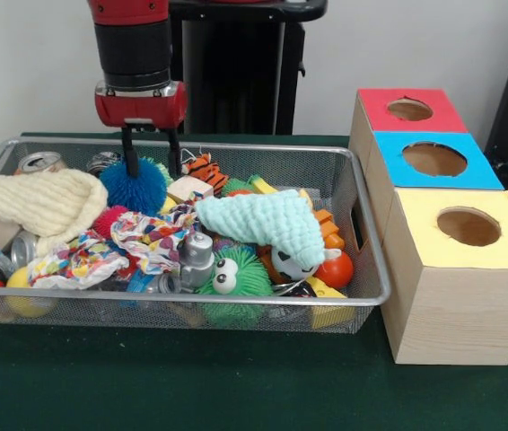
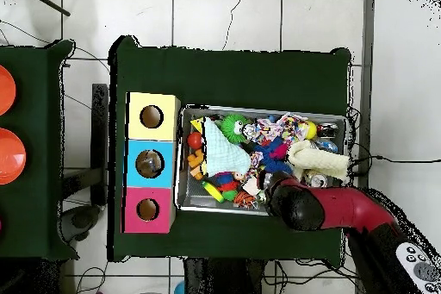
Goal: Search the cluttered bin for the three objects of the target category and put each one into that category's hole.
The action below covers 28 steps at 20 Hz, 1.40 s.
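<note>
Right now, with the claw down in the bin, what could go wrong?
1. One claw finger is over the blue spiky ball's middle, the other to its right; soft spikes may slip out on lift.
2. The cream knit cloth and patterned rag lie close by and could snag.
3. The mint cloth covers toys, hiding possible targets.

The red and black arm comes straight down from the top. Its wrist is black with a silver ring, then a red block. Under the block hangs the claw, pointing down. Its two thin black fingers stand a little apart, so it looks open. From above, the arm reaches in from the lower right.
</note>
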### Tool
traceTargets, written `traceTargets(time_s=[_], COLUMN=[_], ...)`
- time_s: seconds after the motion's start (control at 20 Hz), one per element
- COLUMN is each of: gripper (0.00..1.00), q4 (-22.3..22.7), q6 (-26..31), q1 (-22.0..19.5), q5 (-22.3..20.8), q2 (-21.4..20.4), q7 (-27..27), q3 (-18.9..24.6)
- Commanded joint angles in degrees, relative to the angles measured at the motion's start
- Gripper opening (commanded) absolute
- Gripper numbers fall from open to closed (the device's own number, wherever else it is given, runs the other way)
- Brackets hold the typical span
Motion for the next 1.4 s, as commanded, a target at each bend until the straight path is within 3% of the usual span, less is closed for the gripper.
traceTargets(time_s=[0.05, 0.45, 1.4], gripper=[1.00, 1.00, 1.00], q4=[-4.75, -6.93, -12.04], q6=[6.66, 3.92, -5.63], q1=[-1.16, -0.51, 4.49], q5=[-2.30, -5.12, -13.64], q2=[3.05, 6.47, 13.75], q7=[-10.85, -9.68, -1.32], q3=[4.82, 3.72, -2.84])
